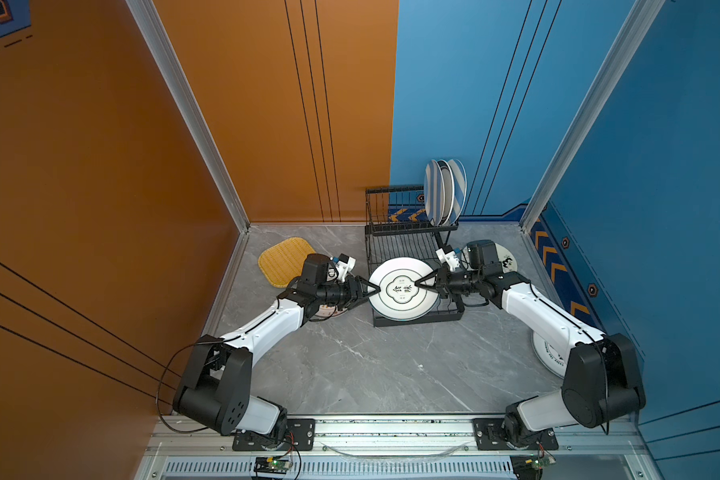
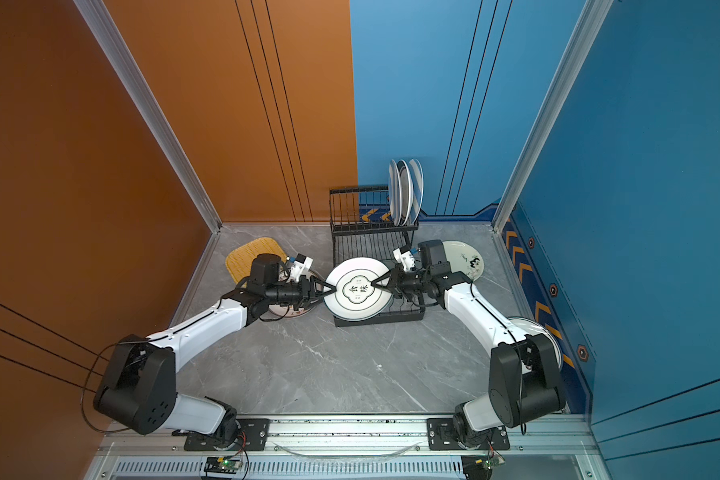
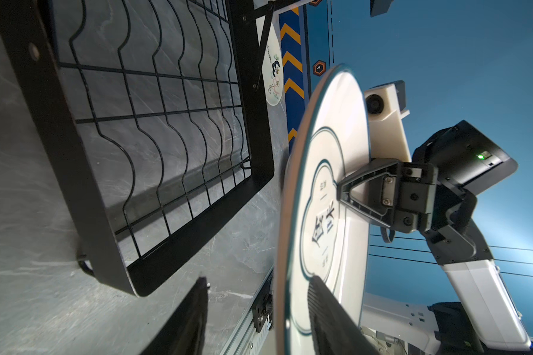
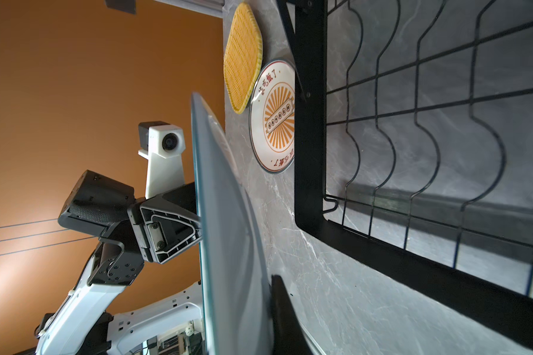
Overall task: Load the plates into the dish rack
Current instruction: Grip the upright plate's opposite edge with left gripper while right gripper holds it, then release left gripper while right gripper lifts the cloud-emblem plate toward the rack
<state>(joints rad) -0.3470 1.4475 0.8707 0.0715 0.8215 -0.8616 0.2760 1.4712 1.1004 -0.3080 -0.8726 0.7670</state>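
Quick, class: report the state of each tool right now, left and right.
Left tool: open, fingers either side of the white plate rim.
Right tool: shut on the white plate.

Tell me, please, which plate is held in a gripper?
The green-rimmed white plate with two black characters, pinched by the right gripper; the others lie flat or stand racked.
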